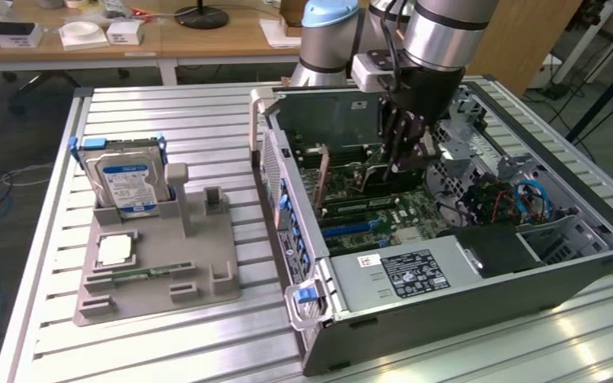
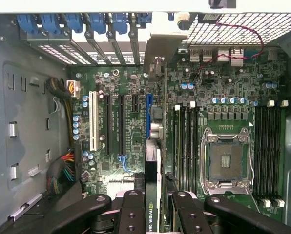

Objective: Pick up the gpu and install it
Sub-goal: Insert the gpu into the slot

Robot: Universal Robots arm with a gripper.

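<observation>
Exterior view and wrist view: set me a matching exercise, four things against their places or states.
Things:
1 gpu
2 hard drive
3 chip
4 socket

Places or states:
A upright in the stand
B empty, on the motherboard
C edge-on between the fingers of the pincer
D flat on the stand's base

Pairs: 1-C, 2-A, 3-D, 4-B

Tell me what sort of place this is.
Probably a robotics lab bench for PC assembly trials: an open PC case on a slotted metal table, a parts fixture holding a hard drive, office desks behind. The gripper holds the gpu over the motherboard.
</observation>
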